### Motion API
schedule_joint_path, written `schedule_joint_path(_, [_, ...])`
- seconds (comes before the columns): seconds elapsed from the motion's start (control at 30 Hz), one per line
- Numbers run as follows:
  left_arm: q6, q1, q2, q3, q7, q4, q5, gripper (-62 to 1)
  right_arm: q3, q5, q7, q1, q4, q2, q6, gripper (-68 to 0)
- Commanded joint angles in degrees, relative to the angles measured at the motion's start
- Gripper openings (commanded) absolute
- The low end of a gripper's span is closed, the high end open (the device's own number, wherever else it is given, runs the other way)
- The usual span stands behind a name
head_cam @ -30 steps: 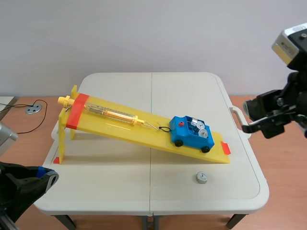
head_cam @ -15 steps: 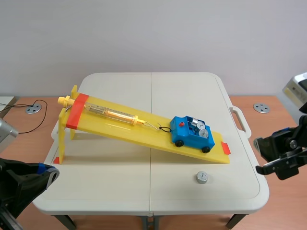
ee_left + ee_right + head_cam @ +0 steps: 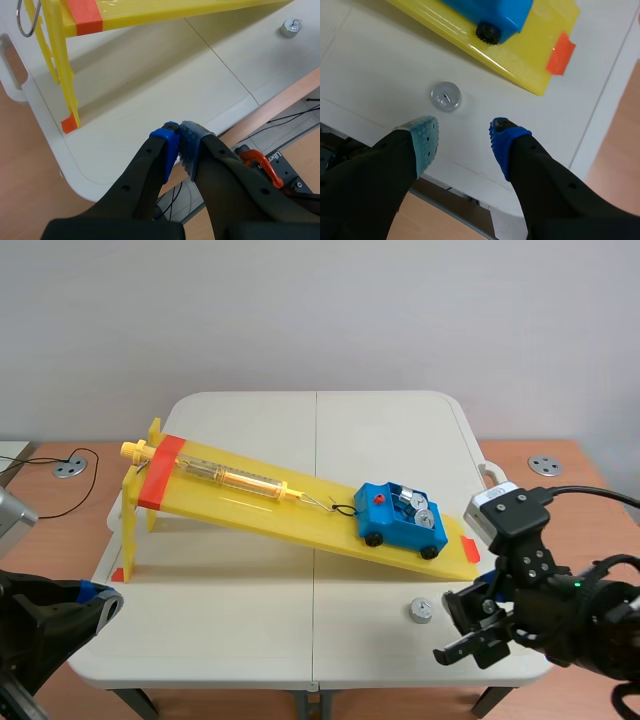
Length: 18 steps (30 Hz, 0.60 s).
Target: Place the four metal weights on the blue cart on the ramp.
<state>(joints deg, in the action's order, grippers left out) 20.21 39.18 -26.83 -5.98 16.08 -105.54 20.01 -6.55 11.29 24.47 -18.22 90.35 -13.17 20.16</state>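
**Location.** One small round silver metal weight (image 3: 421, 612) lies loose on the white folding table (image 3: 250, 620), at 5 o'clock from the blue wheeled cart (image 3: 401, 519). The cart sits low on the yellow plastic ramp (image 3: 250, 495) and appears to carry three more weights (image 3: 412, 504).

**End effectors.** The right gripper (image 3: 462, 137) is partly open and empty, at 4 o'clock from the loose weight, which lies just ahead of its grey-green pad (image 3: 424, 135). The left gripper (image 3: 178, 145) is closed on nothing, off the table's corner at 7 o'clock.

**Handling.** Expect a dense, rigid, smooth-sided piece that may slip. Grasp it low across the cylindrical flank with the pads squarely opposed, clear of the top fitting.
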Motion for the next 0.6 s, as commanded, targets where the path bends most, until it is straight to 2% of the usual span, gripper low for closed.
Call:
schedule_joint_path(0.0, [1.20,-1.27,0.28,-1.03,-5.51,-4.17,4.22,-55.8,0.96,1.09,-7.65,5.27,3.04,-0.13,-0.66,-42.2])
schedule_joint_path(0.1, [1.20,-1.27,0.28,-1.03,-5.49,-4.17,4.22,-55.8,-0.37,0.61,-8.20,6.80,0.96,0.76,-1.05,-42.2])
schedule_joint_path(0.23, [1.20,-1.25,0.31,-1.03,-5.49,-4.17,4.22,-55.8,-1.53,-0.90,-8.76,8.52,-1.51,1.90,-3.06,-42.2])
schedule_joint_path(0.57, [1.20,-1.27,0.31,-1.03,-5.51,-4.17,4.22,-55.8,-4.42,-3.21,-10.71,12.22,-7.72,3.21,-3.91,-42.2])
